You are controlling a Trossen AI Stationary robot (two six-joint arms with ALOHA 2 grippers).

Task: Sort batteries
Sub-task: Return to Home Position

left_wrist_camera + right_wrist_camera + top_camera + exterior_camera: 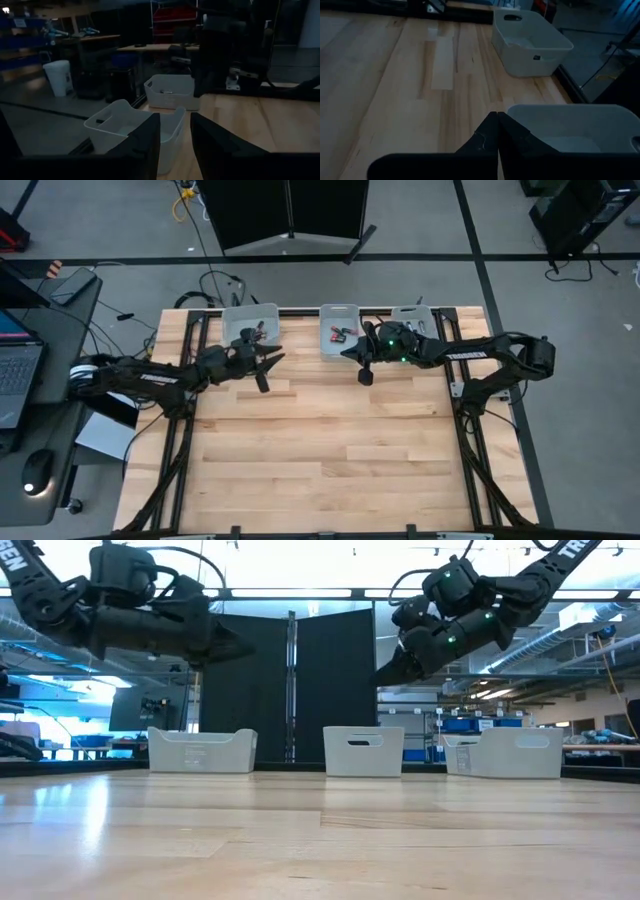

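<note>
Batteries (338, 334) sit in the bins (250, 309) along the worktop's (320, 450) far edge, dark specks as far as I can tell. They're light, hard, slick cylinders that roll, so pinch them across mid-barrel. Left claw (174, 122) hangs part open and empty, while right claw (497, 117) is closed on nothing.

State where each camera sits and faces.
High: above the table, facing straight down; left arm and right arm show.
Low: at tabletop height, level toward left bin, middle bin, right bin; both arms overhead.
Left wrist: on left arm, facing past open left claw toward middle and right bins.
Right wrist: on right arm, past shut right claw toward middle and left bins.
Shared: both wrist views see the middle bin.
</note>
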